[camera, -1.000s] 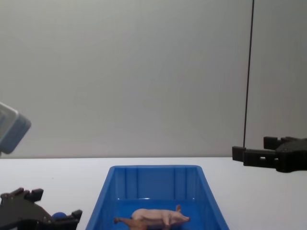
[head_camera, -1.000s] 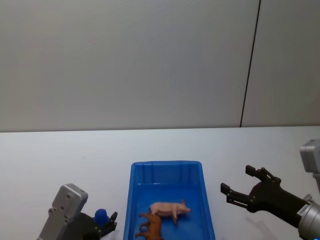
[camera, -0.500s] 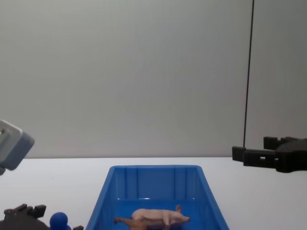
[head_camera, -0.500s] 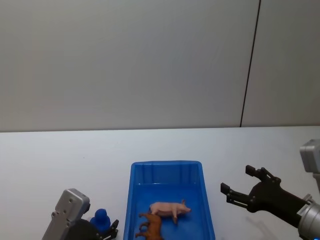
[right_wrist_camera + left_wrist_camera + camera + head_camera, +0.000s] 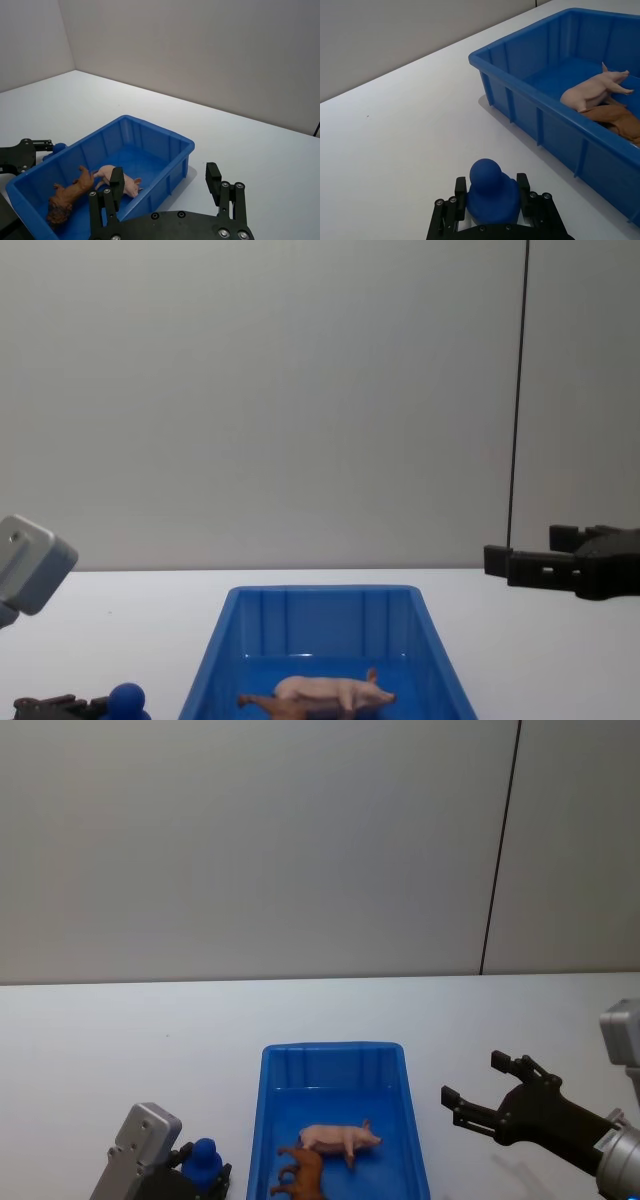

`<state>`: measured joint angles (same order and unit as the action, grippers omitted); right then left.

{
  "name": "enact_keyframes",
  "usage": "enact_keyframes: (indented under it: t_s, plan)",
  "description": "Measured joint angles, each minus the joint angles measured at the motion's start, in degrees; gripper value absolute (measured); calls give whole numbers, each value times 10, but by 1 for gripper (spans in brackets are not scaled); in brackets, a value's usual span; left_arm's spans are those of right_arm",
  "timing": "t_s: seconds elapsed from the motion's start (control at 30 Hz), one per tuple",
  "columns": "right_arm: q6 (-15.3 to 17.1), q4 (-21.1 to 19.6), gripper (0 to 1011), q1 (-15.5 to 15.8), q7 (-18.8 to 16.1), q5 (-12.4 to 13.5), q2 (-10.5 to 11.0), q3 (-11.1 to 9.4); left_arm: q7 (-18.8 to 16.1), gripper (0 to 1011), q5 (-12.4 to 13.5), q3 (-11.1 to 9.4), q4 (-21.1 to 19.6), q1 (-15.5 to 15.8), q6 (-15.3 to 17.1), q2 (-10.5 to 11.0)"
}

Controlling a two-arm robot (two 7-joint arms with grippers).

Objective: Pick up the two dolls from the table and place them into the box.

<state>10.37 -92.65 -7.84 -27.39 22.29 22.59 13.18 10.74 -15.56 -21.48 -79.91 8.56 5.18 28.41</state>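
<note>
The pale pink pig (image 5: 340,1137) and the brown lion (image 5: 300,1175) lie side by side on the floor of the blue box (image 5: 335,1048). The left wrist view shows the pig (image 5: 592,90) and the lion (image 5: 615,117) behind the box wall (image 5: 520,65). My left gripper (image 5: 491,187) is low on the table left of the box, its fingers pressed against both sides of a small rounded blue figure (image 5: 487,192). My right gripper (image 5: 472,1078) hovers open and holding nothing to the right of the box, above the table.
The white table (image 5: 130,1040) stretches wide on both sides of the box and behind it. A plain grey wall (image 5: 250,840) with a dark vertical seam stands at the back. The blue figure (image 5: 204,1157) sits close to the box's left wall.
My left arm has moved lower toward the table, with the blue figure staying between its fingers. The right gripper, the box and both dolls have not moved.
</note>
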Motion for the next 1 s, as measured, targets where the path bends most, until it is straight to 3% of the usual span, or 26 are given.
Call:
enact_keyframes:
  t_s: [0.03,0.33,0.7,1.0]
  plan:
    - [0,0,1001,0,0,0,0,0,1,607,0,0,1,1,0,0]
    - [0,0,1001,0,0,0,0,0,-1,533,6,6,-7,1,2,2]
    - [0,0,1001,0,0,0,0,0,-14,461,30,19,-59,9,-1,10]
    - [0,0,1001,0,0,0,0,0,-3,411,63,14,-86,35,-9,-11]
